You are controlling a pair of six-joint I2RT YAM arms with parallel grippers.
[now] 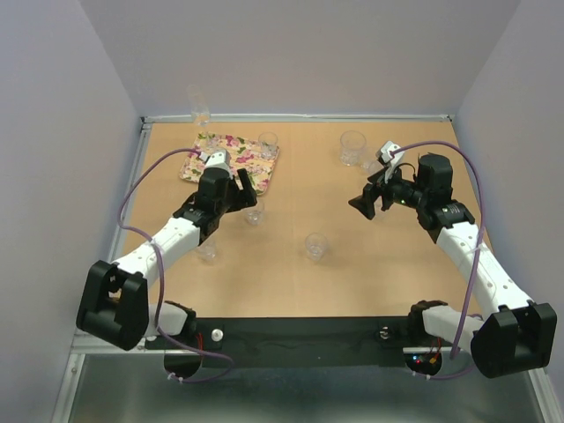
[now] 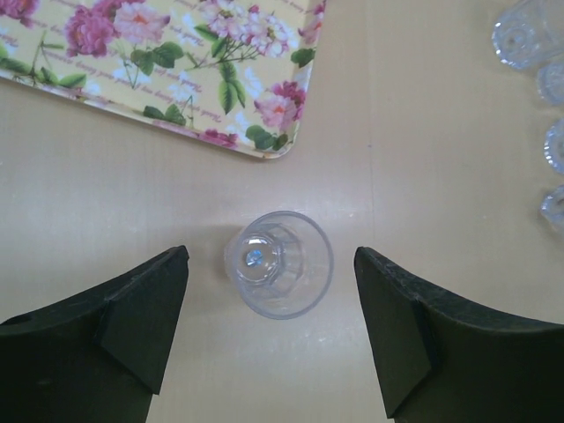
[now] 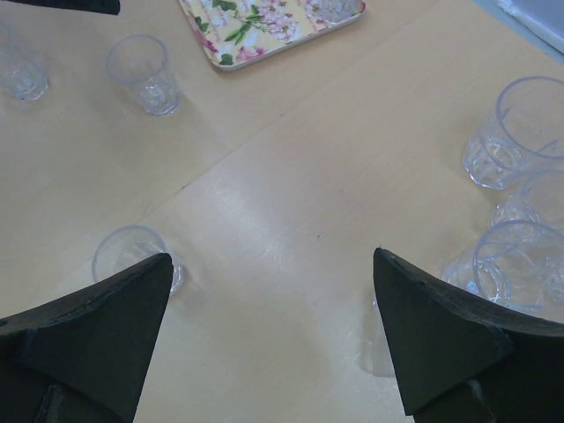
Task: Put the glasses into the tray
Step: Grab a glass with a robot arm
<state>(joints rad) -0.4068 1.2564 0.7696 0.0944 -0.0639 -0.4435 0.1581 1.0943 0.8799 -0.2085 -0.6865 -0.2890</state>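
Note:
The flowered tray (image 1: 220, 163) lies at the back left of the table, with one clear glass (image 1: 268, 144) on its right end. My left gripper (image 1: 249, 194) is open above the tray's near corner. A small glass (image 2: 278, 263) stands upright on the table below its open fingers, untouched, near the tray corner (image 2: 176, 79). My right gripper (image 1: 366, 199) is open and empty above the table right of centre. Its wrist view shows bare table between the fingers, with one glass (image 3: 130, 254) beside the left fingertip (image 3: 141, 300).
More glasses stand loose: one at mid-table (image 1: 315, 247), one by the left forearm (image 1: 207, 249), one at the back right (image 1: 352, 148) and a tall one at the back edge (image 1: 201, 106). A cluster of glasses (image 3: 515, 264) shows beside the right finger.

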